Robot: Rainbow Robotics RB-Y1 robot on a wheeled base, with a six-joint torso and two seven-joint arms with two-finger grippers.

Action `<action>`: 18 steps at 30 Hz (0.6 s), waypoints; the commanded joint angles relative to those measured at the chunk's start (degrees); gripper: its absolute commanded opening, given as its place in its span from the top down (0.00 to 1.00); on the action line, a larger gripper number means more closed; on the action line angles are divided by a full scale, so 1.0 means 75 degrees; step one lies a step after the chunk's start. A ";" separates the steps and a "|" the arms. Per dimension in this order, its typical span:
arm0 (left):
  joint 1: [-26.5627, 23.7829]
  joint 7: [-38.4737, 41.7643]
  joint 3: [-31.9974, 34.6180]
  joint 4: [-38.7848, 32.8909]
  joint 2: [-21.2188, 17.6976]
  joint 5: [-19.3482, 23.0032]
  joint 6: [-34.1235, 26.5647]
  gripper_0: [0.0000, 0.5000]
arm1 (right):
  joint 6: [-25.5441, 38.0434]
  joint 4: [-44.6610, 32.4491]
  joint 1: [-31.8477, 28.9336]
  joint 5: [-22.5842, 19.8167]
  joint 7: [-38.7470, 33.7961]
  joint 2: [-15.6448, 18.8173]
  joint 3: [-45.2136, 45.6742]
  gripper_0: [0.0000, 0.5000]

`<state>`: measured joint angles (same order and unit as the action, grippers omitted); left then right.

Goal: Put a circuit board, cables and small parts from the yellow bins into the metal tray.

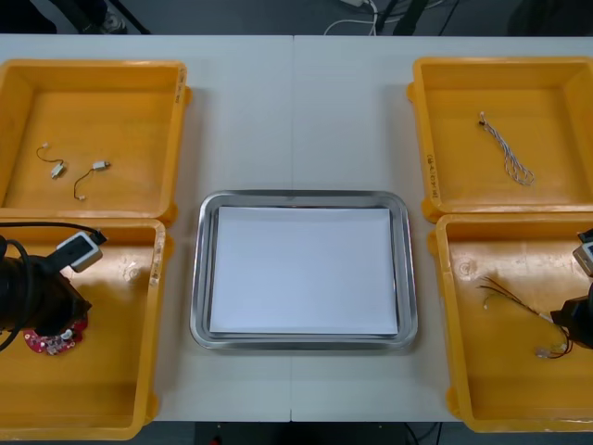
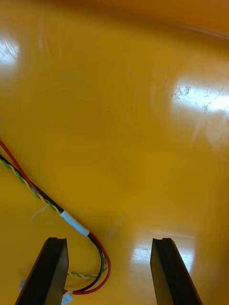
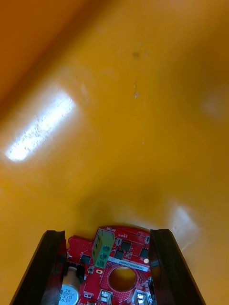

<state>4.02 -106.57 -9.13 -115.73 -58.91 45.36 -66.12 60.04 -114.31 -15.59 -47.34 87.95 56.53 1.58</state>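
A round red circuit board (image 3: pixel 126 248) is straddled by the unclenched left gripper (image 3: pixel 107 232) — the right gripper (image 2: pixel 109 240), equally spread, is held over a red-and-yellow cable (image 2: pixel 74 222) — closure is needed next.

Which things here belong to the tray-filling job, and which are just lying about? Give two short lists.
Belong to the job: yellow bins; metal tray; circuit board under the left gripper; red and yellow cable by the right gripper; twisted blue and white cable; small metal parts.

Lying about: cords on the floor beyond the table.
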 commanded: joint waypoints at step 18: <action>0.0460 -0.1119 -0.0177 -0.0026 -0.0419 -0.0259 0.0367 0.00 | -0.0318 0.0359 0.0754 -0.0274 0.0835 0.0303 -0.0808 0.00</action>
<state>6.10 -106.58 -9.31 -115.71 -59.43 44.61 -64.68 58.30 -111.41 -11.16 -48.69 92.58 56.54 -3.90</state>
